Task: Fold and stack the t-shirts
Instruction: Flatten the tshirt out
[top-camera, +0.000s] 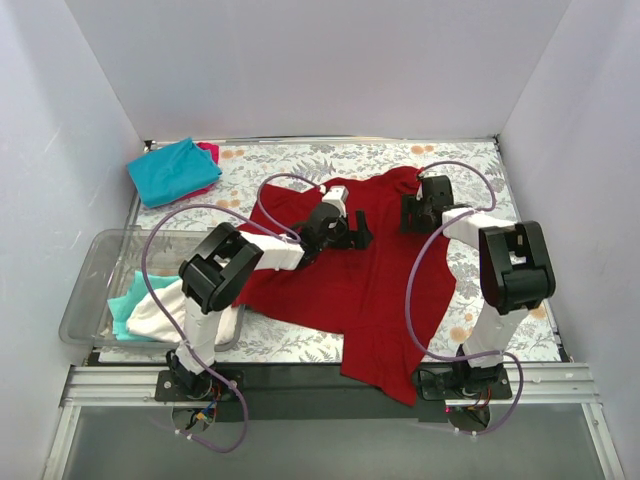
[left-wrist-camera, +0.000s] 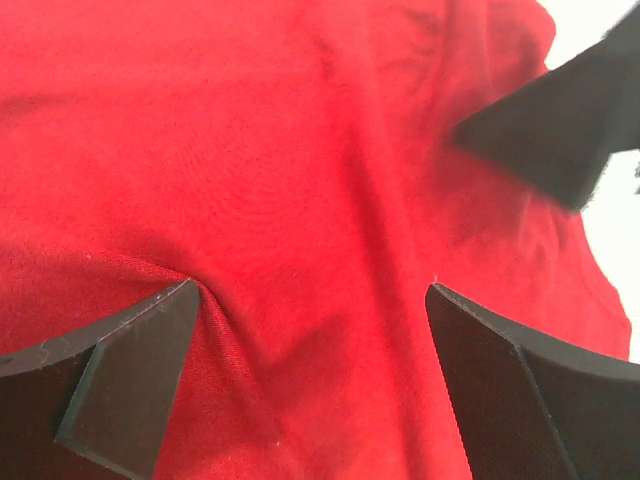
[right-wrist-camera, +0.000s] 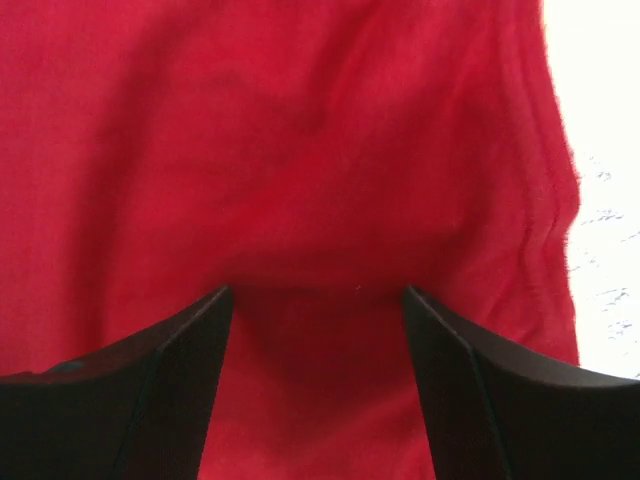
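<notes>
A large dark red t-shirt (top-camera: 370, 285) lies spread over the middle of the table, its hem hanging over the near edge. My left gripper (top-camera: 352, 232) is open, its tips pressed on the red cloth (left-wrist-camera: 300, 200) near the shirt's upper middle. My right gripper (top-camera: 415, 212) is open, its tips down on the red cloth (right-wrist-camera: 300, 150) near the shirt's upper right edge. A folded teal t-shirt (top-camera: 172, 170) lies on a magenta-pink one (top-camera: 209, 152) at the back left. A white t-shirt (top-camera: 165, 308) and another teal one (top-camera: 124, 303) lie in the bin.
A clear plastic bin (top-camera: 90, 275) stands at the left. The table has a floral cover (top-camera: 300, 160). White walls close the back and sides. The right gripper's dark finger (left-wrist-camera: 560, 125) shows in the left wrist view.
</notes>
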